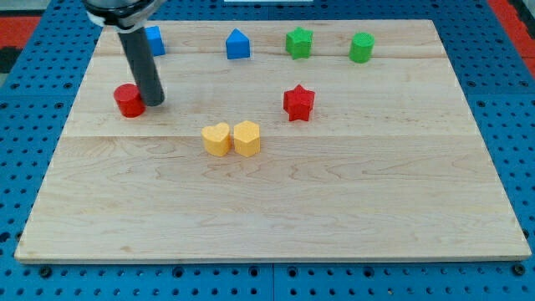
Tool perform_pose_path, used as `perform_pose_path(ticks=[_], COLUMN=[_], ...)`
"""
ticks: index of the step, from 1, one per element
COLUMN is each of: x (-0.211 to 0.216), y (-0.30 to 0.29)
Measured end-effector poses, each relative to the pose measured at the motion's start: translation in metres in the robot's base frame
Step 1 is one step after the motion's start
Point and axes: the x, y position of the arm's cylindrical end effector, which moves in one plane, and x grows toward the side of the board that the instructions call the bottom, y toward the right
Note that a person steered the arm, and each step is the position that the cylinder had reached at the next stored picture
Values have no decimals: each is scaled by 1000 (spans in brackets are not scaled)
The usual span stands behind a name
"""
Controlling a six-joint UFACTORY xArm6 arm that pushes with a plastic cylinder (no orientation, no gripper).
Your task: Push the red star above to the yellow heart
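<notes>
The red star sits right of the board's middle, toward the view's top. The yellow heart lies near the board's middle, below and to the left of the star, touching a yellow hexagon block on its right. My tip rests at the board's left, right beside a red cylinder, far to the left of the star and up-left of the heart.
Along the view's top edge stand a blue block partly behind the rod, a blue house-shaped block, a green star and a green cylinder. The wooden board lies on a blue pegboard.
</notes>
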Motion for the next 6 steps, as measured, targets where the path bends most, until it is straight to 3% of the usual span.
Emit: perform_pose_path(ticks=[1,2,3,4,5,6], x=[-44,-69,-52,-7,4,4], y=[62,169,255,279,230,146])
